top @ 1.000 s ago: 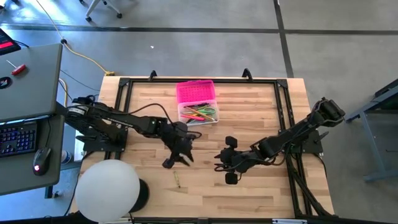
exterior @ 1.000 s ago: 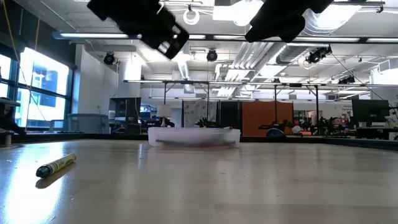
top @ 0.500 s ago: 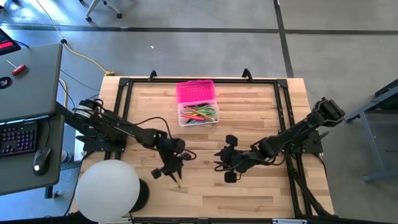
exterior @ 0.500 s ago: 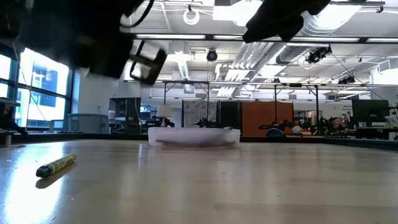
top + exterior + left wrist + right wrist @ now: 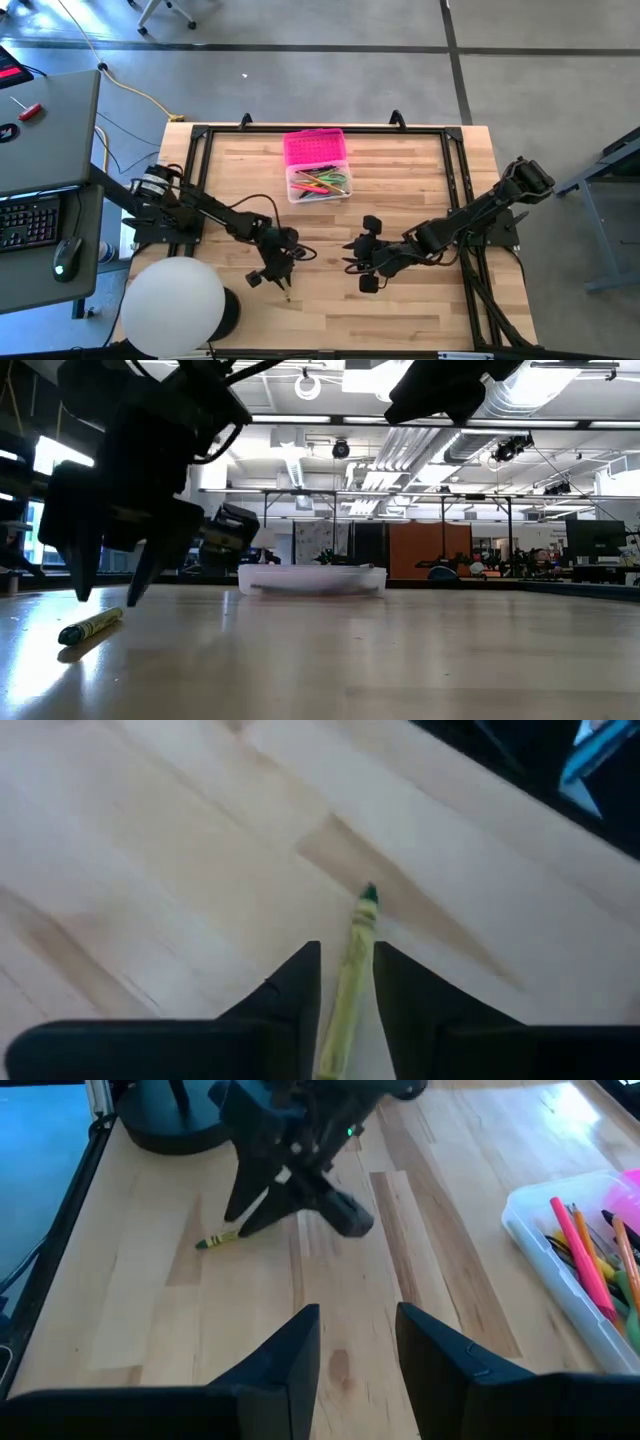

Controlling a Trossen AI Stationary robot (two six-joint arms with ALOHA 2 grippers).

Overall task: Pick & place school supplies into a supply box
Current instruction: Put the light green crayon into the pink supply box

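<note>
Left end effector [image 5: 345, 970] has dropped, fingers narrowly straddling the yellow-green crayon [image 5: 348, 982], not yet gripping.

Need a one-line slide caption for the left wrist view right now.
Left claw straddles a yellow-green crayon lying on the wooden table, fingers open either side, not yet gripping.
</note>
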